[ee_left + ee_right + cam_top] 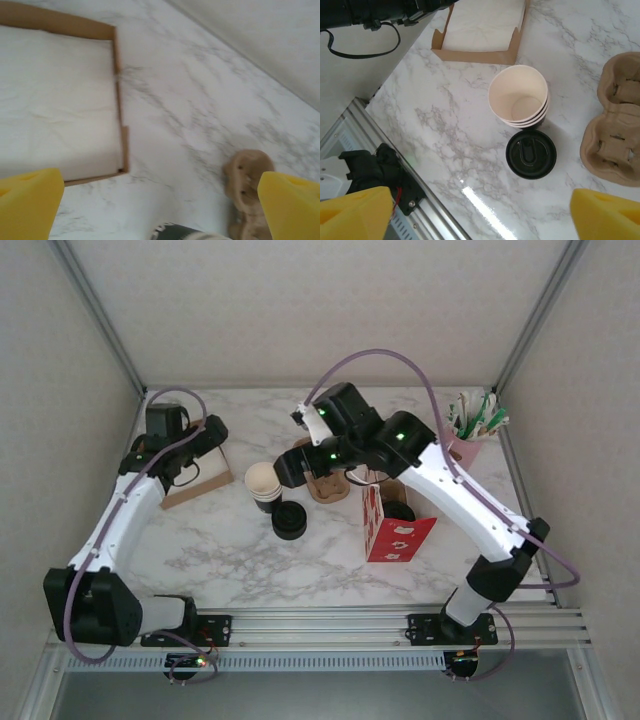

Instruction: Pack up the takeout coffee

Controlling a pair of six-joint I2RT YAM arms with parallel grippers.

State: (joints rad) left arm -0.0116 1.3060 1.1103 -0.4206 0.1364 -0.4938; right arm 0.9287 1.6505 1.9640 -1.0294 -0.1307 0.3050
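Note:
A round black lid sits on the marble right beside a stack of lidless cream-insided cups. From above I can tell that no cup stands under that lid. A dark round thing shows at the top of the red bag, partly under the right arm, so the takeout coffee is not identifiable. My right gripper hangs open above the lid and stack, holding nothing. At the back left, beside a napkin tray, my left gripper is open and empty.
A brown pulp cup carrier lies to the right of the cups. The cup stack's dark side shows at the bottom of the left wrist view. A pink holder of sachets stands at the back right. The metal rail runs along the near edge.

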